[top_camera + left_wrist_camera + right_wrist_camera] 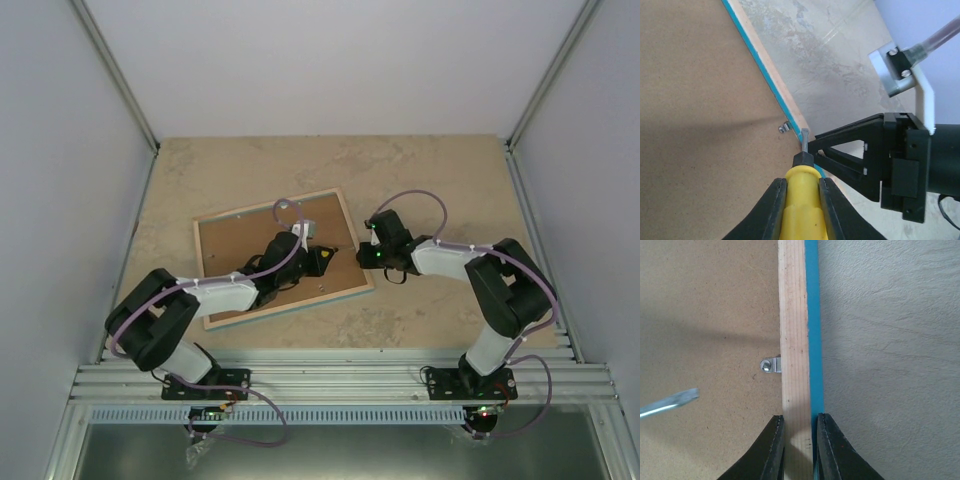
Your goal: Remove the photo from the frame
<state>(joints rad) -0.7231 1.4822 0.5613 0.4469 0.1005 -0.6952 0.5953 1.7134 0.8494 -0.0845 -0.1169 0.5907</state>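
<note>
Your right end effector (pixel 800 422) is clamped across the pale wood rim of the thin turquoise-blue picture frame (pixel 797 315). The brown fibreboard backing panel (pixel 705 315) lies left of the rim, with a small silver metal clip (pixel 771 365) against the rim. A flat silver tool blade (pixel 670 402) reaches in from the left. The beige mottled worktop (pixel 890 340) lies on the right.

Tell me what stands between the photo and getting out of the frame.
The brown backing board fills the back of the face-down frame, so no photo shows. A small metal clip at the wooden rim seems to hold the board in; the left gripper's screwdriver tip is beside it.
</note>
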